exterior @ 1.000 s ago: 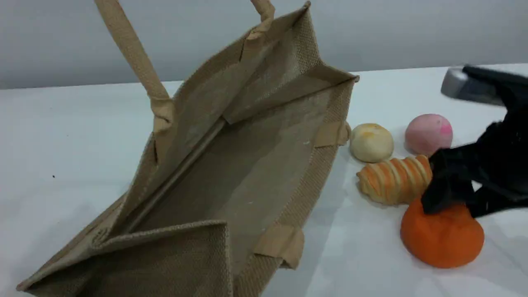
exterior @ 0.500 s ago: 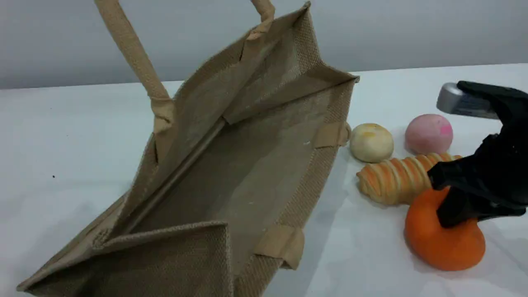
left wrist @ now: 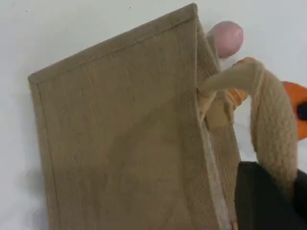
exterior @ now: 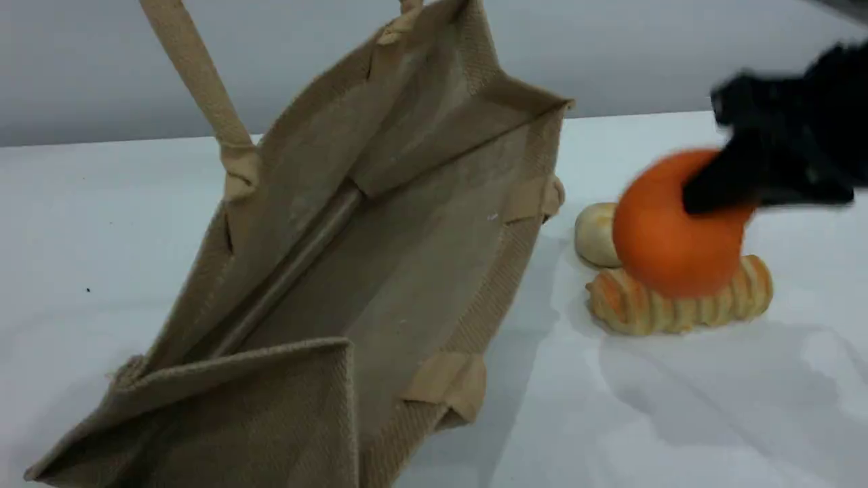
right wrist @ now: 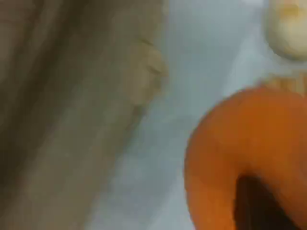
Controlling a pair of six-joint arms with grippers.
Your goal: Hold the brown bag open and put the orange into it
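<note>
Right of the bag (exterior: 380, 257), the orange (exterior: 671, 230) is hanging in the air above a striped roll (exterior: 678, 305), pinched at its top by the right gripper (exterior: 729, 186), whose jaws are pressed together on it. From that gripper the bag's mouth is lying to the left and higher, so the coming move likely has to lift the fruit further and carry it leftward over the near rim and then down. Inside, the bag is showing only bare lining; nothing is sitting in it. Its long axis is running from the near left corner toward the far right. The left gripper (left wrist: 268, 201) is clamping one handle (left wrist: 276, 129) and lifting that side, holding the mouth wide. A pale bun (exterior: 595, 234) is sitting partly behind the orange, and a pink bun (left wrist: 225, 38) is lying beyond the bag's far corner.
</note>
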